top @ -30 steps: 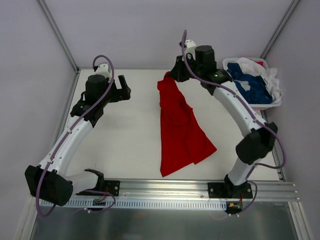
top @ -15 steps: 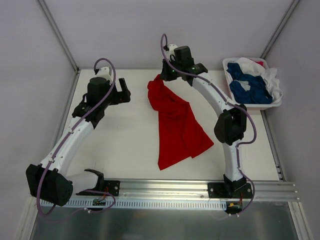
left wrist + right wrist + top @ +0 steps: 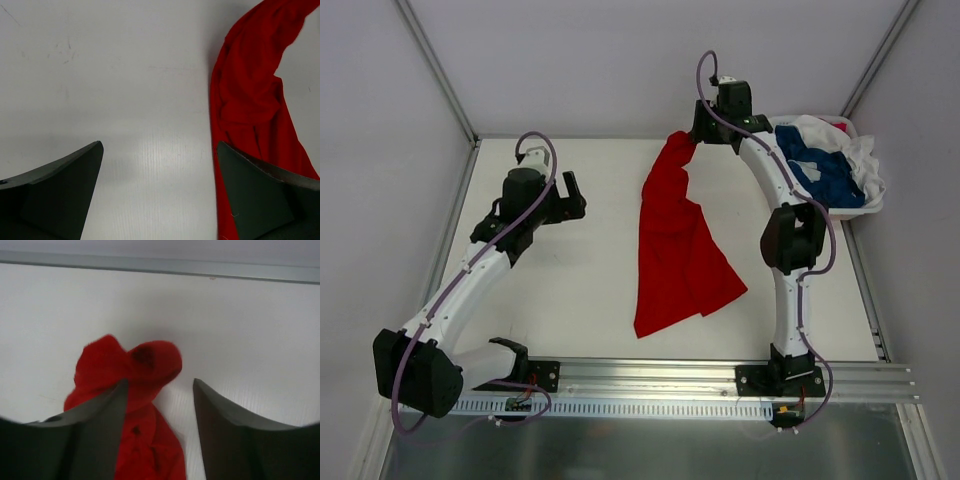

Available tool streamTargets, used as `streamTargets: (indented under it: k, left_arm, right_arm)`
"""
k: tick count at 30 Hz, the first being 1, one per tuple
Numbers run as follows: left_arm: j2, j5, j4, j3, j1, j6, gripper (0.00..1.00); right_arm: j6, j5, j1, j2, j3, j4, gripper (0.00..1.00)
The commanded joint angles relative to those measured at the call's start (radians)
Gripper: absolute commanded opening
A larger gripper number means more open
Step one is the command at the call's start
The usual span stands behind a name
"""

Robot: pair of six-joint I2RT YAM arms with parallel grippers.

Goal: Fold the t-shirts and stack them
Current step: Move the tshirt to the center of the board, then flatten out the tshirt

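Top external view: the red t-shirt [image 3: 680,250] lies as a long rumpled strip down the middle of the table [image 3: 580,290], unfolded, its far end bunched up under my right gripper [image 3: 159,382]; those jaws stand a little apart, with bare table showing between them and the red bunch against one finger only (whether a fold is caught there I cannot tell). My left gripper [image 3: 159,145] hangs wide and empty over the table, near the shirt's edge. The dark blue t-shirt [image 3: 820,170] and the white t-shirt [image 3: 860,160] sit heaped in the basket [image 3: 842,212] at my right; nothing is folded, nothing stacked. By my reckoning the task is barely begun: the red one wants spreading flat first, then folding; the other two come after.
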Motion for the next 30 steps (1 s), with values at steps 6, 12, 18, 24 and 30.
streamTargets:
  k: [6, 12, 18, 24, 30]
  left_arm:
    - [-0.054, 0.004, 0.049, -0.079, -0.105, -0.083, 0.99]
    - [-0.041, -0.131, 0.058, -0.150, -0.370, -0.159, 0.99]
    - [0.089, -0.209, 0.089, -0.199, -0.519, -0.256, 0.99]
    - [0.163, -0.251, 0.099, -0.242, -0.608, -0.344, 0.99]
    - [0.219, -0.263, 0.107, -0.276, -0.703, -0.426, 0.95]
  right_arm:
    - [0.001, 0.032, -0.004, -0.008, -0.048, -0.029, 0.74]
    - [0.007, 0.000, -0.022, -0.031, -0.056, -0.031, 0.75]
    - [0.030, -0.025, -0.040, -0.077, -0.060, -0.028, 0.75]
    - [0.037, -0.053, -0.063, -0.118, -0.060, -0.028, 0.75]
    - [0.051, -0.068, -0.071, -0.134, -0.045, -0.026, 0.75]
